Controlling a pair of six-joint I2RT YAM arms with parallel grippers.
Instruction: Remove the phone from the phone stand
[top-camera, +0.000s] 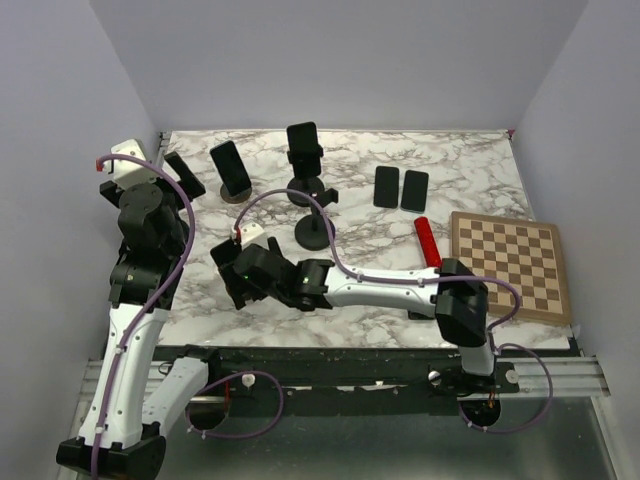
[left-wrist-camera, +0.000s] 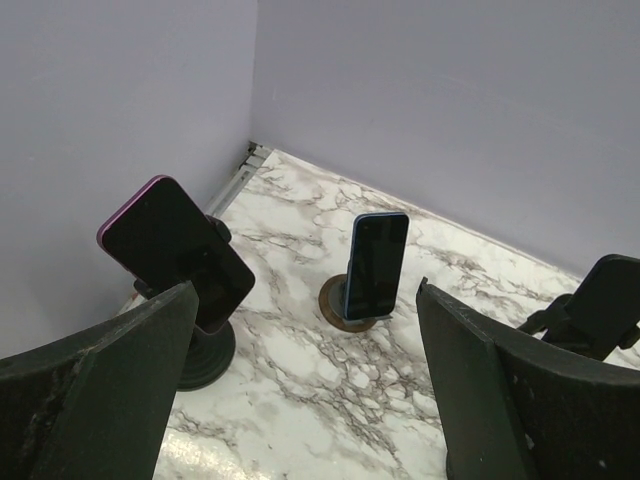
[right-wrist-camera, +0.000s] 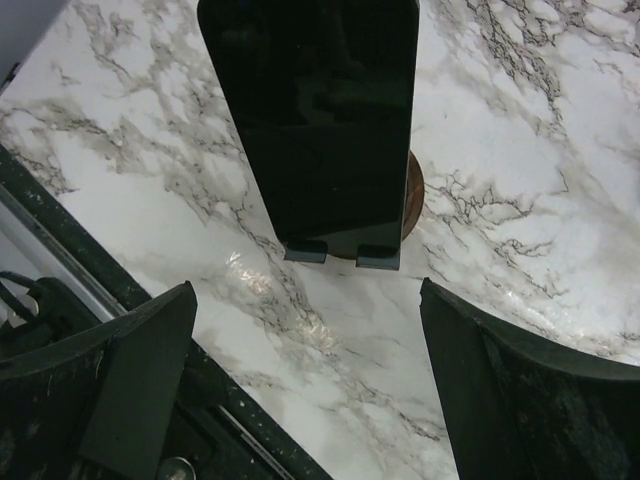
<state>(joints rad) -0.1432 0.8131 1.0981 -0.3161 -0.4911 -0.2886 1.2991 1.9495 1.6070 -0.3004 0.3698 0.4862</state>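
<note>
Nothing is lifted yet: the phone (right-wrist-camera: 310, 120) sits in its phone stand (right-wrist-camera: 413, 200), apparently untouched. My right gripper (right-wrist-camera: 305, 290) hovers before it, jaws apart; left gripper (left-wrist-camera: 305, 290) likewise spread, holding nothing

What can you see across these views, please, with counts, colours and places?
purple-edged phone: one, dark screen, on black stand, far-left corner
blue-edged phone: one, dark screen, on brown disc stand, right of the purple-edged one
upright phone: one, black, on tall black stand, far centre
near phone: one, black, on wooden stand, just ahead of the right end effector
flat phones: two, black, side by side, right of centre
empty stand: one, black, centre
red stick: one, red, left of the chessboard
chessboard: one, brown and cream, right edge
table: one, white-grey marble
left end effector: one, black, open, far left
right end effector: one, black, open, near left
</note>
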